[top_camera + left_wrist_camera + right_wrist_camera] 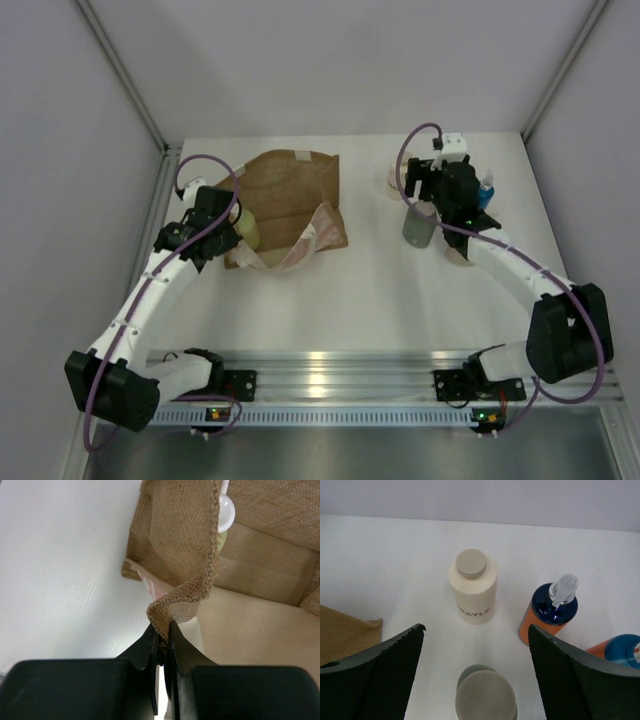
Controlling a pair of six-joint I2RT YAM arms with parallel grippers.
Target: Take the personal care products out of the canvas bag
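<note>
The tan canvas bag (295, 195) lies at the table's back left. My left gripper (228, 235) is shut on its woven rim (172, 607) and holds the mouth up. Inside the bag a yellow-green bottle (221, 537) with a round white cap shows. My right gripper (476, 627) stands open above a grey-green bottle (486, 696), which stands upright and free between the jaws. Beyond it stand a cream bottle (472, 587) and a blue and orange spray bottle (550, 612).
Another blue and orange bottle (620, 650) sits at the right edge of the right wrist view, behind the right finger. A corner of the bag (345, 630) shows at its left. Grey walls close the table's back and sides.
</note>
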